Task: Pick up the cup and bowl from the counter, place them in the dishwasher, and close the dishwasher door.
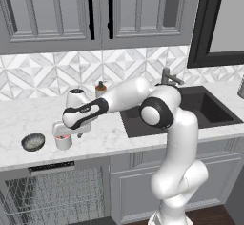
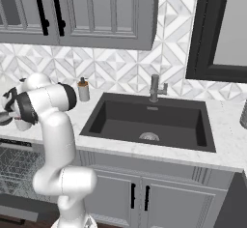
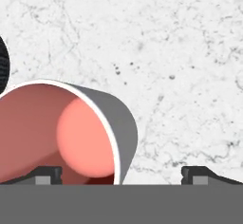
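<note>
Left base view: the end effector (image 1: 63,134) hangs at the left of the frame, right over the cup (image 1: 63,142), which stands on the white marble surface (image 1: 105,138). The bowl (image 1: 33,142) sits to the left of the cup, apart from it. Below, in the lower left, the dishwasher (image 1: 57,190) shows its wire rack.

Right base view: the soap dispenser (image 2: 83,90) stands by the sink (image 2: 149,121) in mid-frame.

Hand view: the cup (image 3: 71,133) fills the lower left, its salmon inside showing. The fingertips (image 3: 47,174) stand wide apart, one over the cup's mouth, the other over bare marble; nothing is gripped.
</note>
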Motion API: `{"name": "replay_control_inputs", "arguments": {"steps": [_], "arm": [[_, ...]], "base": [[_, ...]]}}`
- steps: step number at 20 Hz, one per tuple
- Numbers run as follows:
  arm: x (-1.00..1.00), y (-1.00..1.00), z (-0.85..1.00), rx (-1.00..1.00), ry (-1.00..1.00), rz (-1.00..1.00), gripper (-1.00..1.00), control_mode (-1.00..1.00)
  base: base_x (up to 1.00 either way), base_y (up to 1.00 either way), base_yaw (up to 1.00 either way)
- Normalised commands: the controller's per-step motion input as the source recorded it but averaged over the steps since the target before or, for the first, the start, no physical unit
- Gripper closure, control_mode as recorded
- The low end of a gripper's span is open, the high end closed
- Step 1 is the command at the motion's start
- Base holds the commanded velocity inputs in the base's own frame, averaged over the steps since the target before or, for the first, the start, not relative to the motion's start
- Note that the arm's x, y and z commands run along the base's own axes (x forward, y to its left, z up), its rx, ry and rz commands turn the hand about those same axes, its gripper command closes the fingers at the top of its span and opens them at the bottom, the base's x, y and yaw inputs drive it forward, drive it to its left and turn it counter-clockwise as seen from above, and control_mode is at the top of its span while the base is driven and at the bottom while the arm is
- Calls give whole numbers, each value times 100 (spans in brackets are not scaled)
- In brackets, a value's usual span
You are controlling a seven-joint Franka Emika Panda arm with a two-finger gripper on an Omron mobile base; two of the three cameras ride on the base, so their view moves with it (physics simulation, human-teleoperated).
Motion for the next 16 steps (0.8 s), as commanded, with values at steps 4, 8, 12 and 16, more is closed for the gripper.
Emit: {"name": "replay_control_inputs", "arguments": {"steps": [4,8,12,16], "arm": [[0,0,0,0,0,0,100,-100],[0,0,0,0,0,0,100,-100],[0,0,0,0,0,0,100,-100],[-28,-2,0,0,0,0,100,-100]], "base": [[0,0,0],[0,0,0],[0,0,0],[0,0,0]]}}
